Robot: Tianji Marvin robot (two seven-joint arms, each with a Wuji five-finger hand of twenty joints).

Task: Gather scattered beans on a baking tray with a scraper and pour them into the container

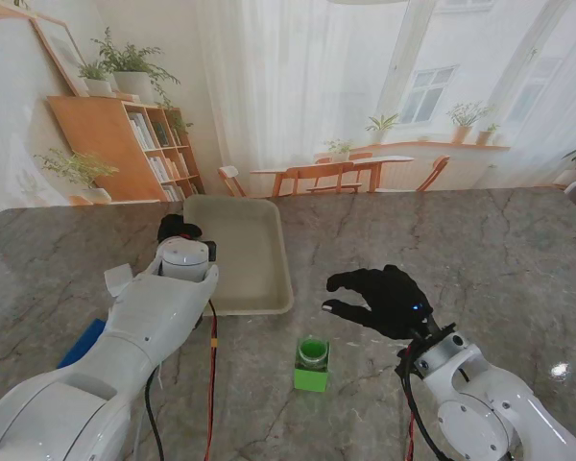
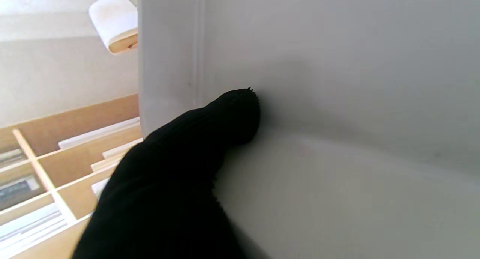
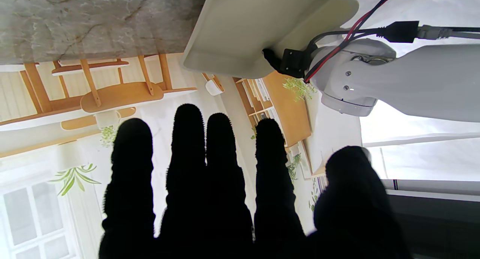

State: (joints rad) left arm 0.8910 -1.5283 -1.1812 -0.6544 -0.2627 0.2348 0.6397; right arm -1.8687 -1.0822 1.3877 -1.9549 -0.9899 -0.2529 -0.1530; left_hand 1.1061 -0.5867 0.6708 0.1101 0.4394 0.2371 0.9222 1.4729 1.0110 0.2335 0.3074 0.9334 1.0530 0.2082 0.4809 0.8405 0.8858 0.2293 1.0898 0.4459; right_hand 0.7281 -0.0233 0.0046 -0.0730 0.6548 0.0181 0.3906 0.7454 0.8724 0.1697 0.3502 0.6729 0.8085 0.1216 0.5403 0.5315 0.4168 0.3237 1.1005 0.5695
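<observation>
- left hand (image 1: 178,229) (black knit glove) grips smooth cream baking tray (image 1: 254,288) at its rim.
- right hand (image 1: 384,300) hovers, fingers spread, empty.
- square green container (image 1: 312,364) stands nearer to me.

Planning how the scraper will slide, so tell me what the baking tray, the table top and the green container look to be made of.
Rectangular cream baking tray: smooth matte, likely plastic or enamelled metal; no shine.
Grey veined table top: marble-look stone or laminate, faintly glossy.
Small green container: bright uniform colour, probably plastic; the cup inside looks translucent.
</observation>
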